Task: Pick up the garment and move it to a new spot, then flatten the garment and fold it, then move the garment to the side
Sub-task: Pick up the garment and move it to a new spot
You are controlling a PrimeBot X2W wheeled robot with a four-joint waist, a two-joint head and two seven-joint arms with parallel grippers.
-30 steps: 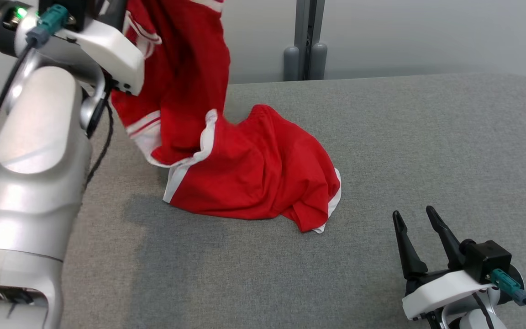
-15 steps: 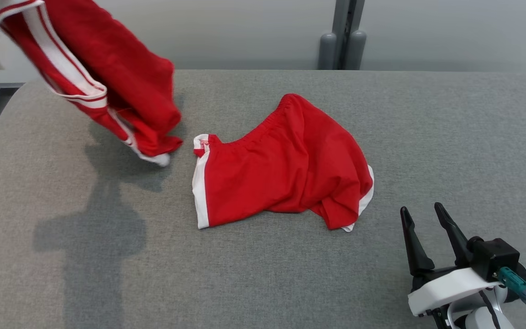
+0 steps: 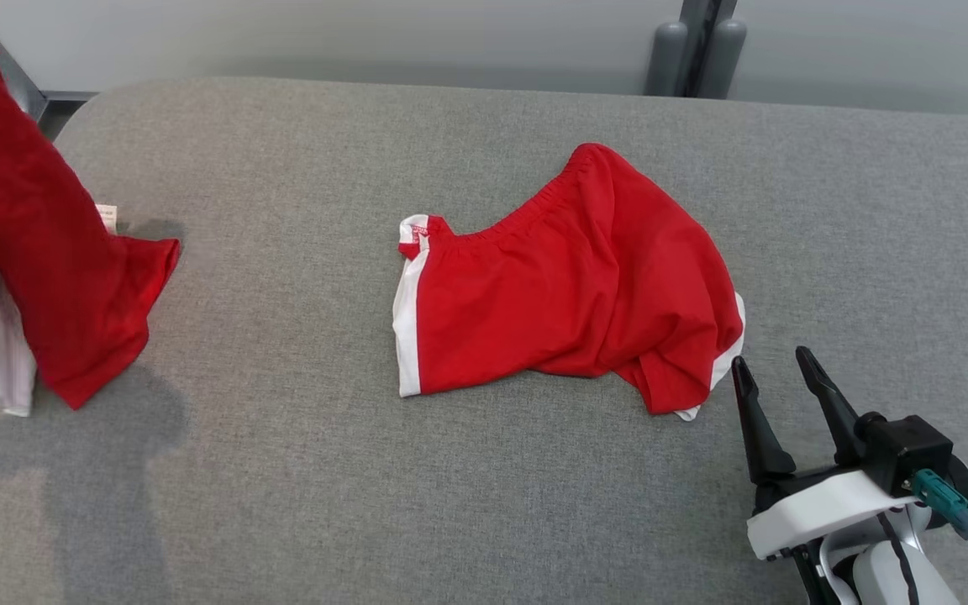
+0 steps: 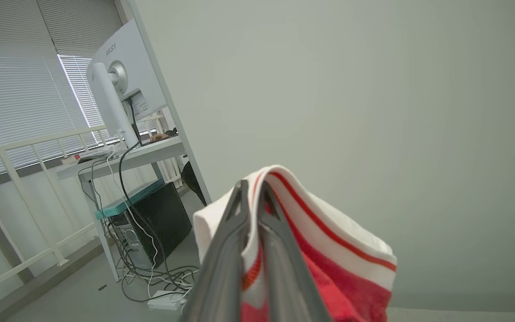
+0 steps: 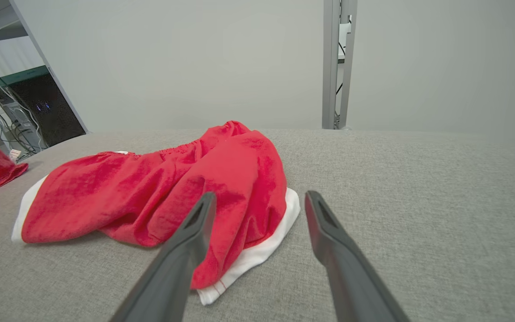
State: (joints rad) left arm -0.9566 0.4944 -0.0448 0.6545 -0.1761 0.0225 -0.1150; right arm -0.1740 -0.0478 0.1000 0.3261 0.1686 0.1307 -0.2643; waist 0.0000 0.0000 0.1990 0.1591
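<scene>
A grey woven-fabric padded surface [image 3: 484, 504] with rounded corners fills the space in front. Red shorts with white side trim and an elastic waistband [image 3: 568, 286] lie crumpled near its middle. Behind the far edge a grey metal post [image 3: 697, 46] stands against a plain pale wall [image 3: 324, 34]. Off to one side — a white monitor seen from the back [image 4: 128, 53] on a white desk [image 4: 119, 156], a black computer tower [image 4: 159, 214] beneath it, tangled cables [image 4: 150, 273] on the floor, and slatted window blinds [image 4: 11, 80] behind.

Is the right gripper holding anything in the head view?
No, the right gripper stands open beside the red shorts, its jaws spread with nothing between them.
</scene>
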